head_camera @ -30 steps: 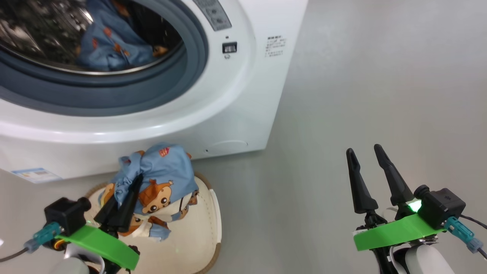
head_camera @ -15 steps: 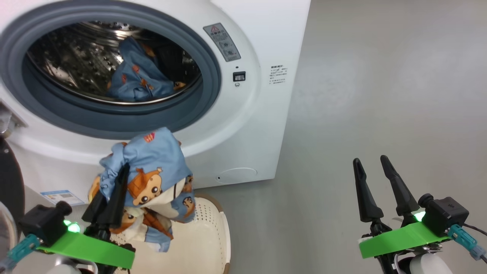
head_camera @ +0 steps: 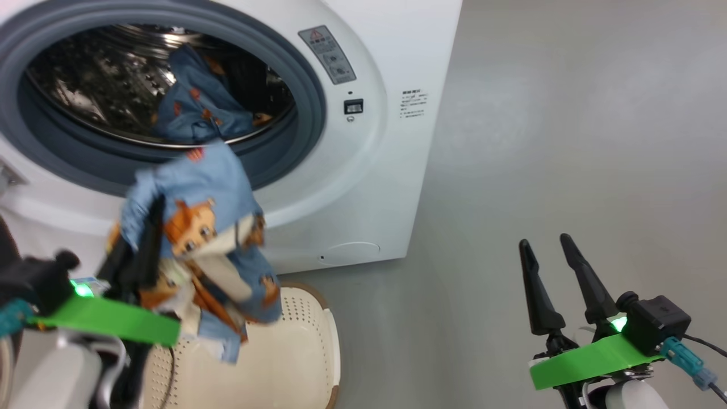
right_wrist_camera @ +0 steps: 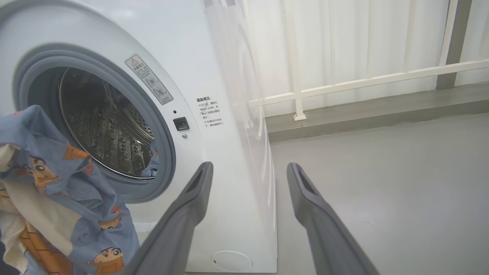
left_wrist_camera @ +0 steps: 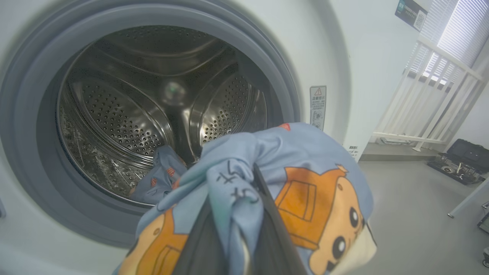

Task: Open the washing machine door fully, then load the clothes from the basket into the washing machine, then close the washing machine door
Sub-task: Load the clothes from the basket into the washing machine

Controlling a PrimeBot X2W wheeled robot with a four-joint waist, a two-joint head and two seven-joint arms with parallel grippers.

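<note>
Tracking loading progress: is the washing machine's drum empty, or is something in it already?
Not empty: a blue printed garment lies in the drum. A second bundle, shut in the left gripper, hangs outside its mouth.

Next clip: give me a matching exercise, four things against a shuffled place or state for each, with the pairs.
Things:
1 left gripper
2 right gripper
3 basket
4 loose garment

Place or state:
A open, holding nothing
B on the floor in front of the washing machine
C shut on bear-print cloth
D inside the drum

Pairs: 1-C, 2-A, 3-B, 4-D
</note>
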